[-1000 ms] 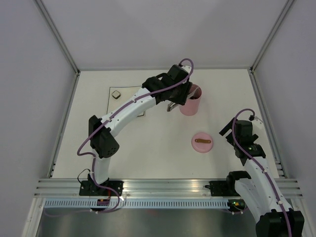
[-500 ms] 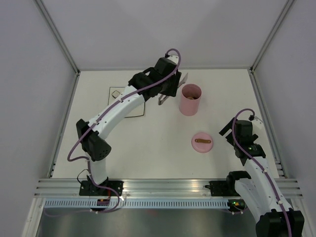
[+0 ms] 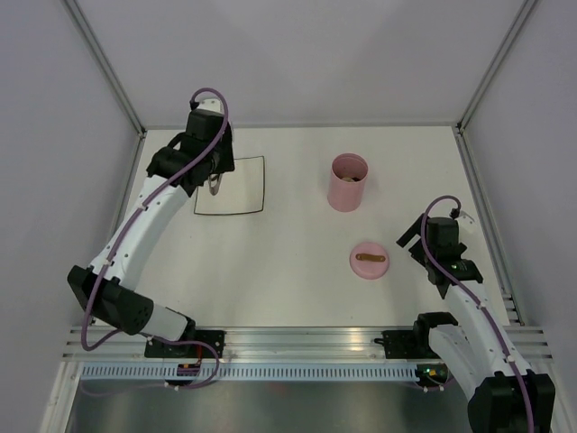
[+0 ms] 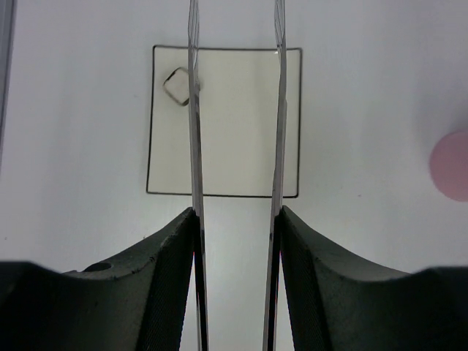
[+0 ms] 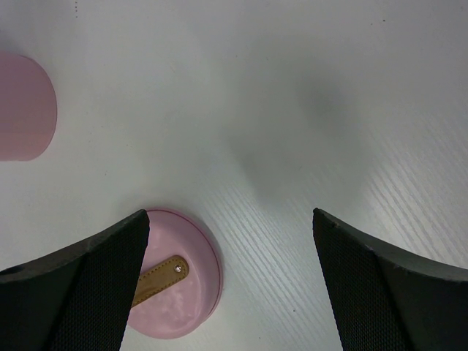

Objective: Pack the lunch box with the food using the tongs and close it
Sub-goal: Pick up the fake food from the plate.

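Left gripper point(image 4: 234, 219): half-closed, clamping the tongs point(image 4: 194, 110) above the plate point(image 4: 234, 139).
Food: one cube point(image 4: 175, 85) in a plate corner.
Lunch box point(image 3: 348, 181): uncovered, lid point(image 3: 370, 260) lying apart on the worktop.
Right gripper point(image 5: 230, 213): wide open, empty, near the lid.

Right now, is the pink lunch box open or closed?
Open: the lunch box stands lidless; its lid lies apart on the table.
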You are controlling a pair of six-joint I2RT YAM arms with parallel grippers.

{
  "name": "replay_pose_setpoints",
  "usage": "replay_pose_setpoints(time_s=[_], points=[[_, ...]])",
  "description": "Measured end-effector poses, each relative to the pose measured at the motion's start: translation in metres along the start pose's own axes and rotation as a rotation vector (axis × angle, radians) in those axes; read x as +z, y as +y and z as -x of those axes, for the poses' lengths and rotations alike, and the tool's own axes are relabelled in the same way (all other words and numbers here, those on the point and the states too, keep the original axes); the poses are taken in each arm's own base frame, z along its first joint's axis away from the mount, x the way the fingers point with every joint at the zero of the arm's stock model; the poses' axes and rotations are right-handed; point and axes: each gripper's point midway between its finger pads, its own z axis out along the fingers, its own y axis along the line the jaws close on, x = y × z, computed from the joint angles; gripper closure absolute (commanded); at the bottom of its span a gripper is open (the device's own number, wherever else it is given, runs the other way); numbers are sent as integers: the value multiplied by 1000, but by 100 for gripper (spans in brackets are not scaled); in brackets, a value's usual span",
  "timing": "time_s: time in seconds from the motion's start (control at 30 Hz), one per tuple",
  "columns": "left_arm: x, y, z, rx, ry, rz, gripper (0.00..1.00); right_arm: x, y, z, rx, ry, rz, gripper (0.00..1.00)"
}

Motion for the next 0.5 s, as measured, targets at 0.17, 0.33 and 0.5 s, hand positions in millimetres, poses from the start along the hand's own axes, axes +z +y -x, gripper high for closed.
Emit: replay_pose_setpoints(time_s=[0.17, 0.33, 0.5], points=[[22, 41, -52, -10, 120, 114, 46, 5, 5, -3, -2, 23, 13, 2], [36, 62, -86, -20, 199, 173, 46, 9, 5, -9, -6, 50, 11, 2], [52, 70, -88, -42, 206, 199, 46, 8, 6, -7, -4, 44, 16, 2]])
